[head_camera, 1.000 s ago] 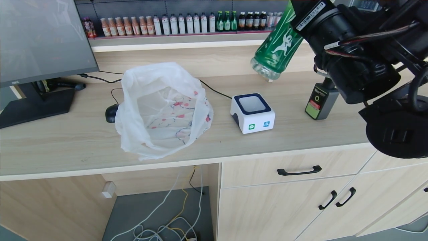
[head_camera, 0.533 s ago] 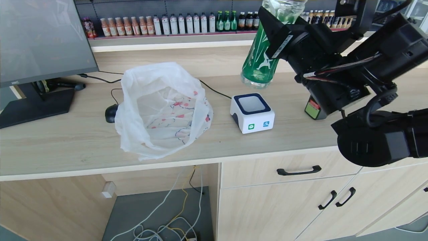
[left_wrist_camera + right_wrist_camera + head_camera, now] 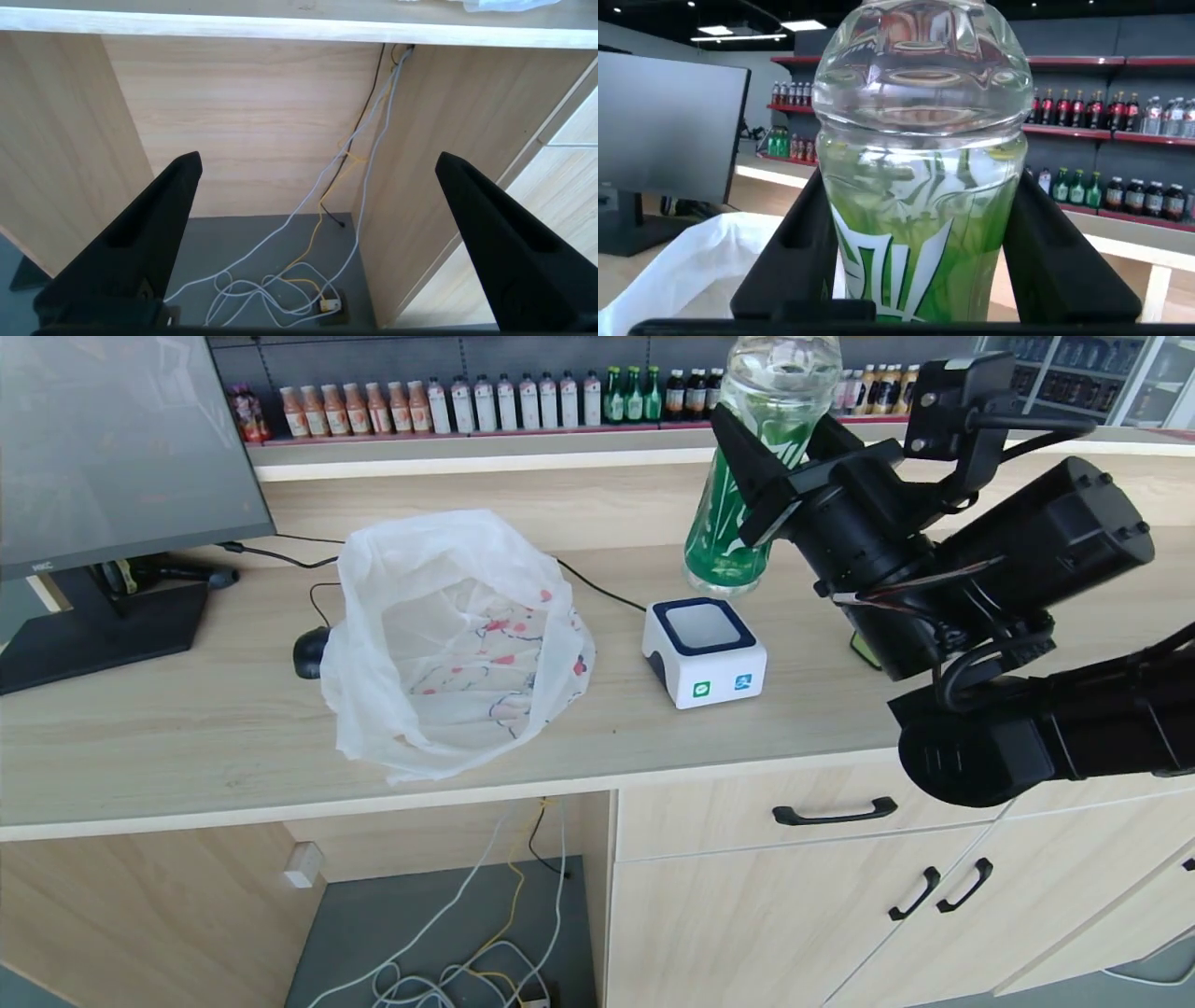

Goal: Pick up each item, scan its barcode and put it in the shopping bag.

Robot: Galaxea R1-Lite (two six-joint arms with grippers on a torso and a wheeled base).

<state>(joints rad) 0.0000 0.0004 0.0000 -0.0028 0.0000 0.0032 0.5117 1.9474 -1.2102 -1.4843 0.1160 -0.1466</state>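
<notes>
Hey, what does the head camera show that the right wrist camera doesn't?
Head view alone: the scanner, the mouse, the drawers and the cables under the counter. Right wrist view alone: ceiling lights. Both: the green bottle held in the right gripper, the white bag, the monitor and the shelf of drinks.
</notes>
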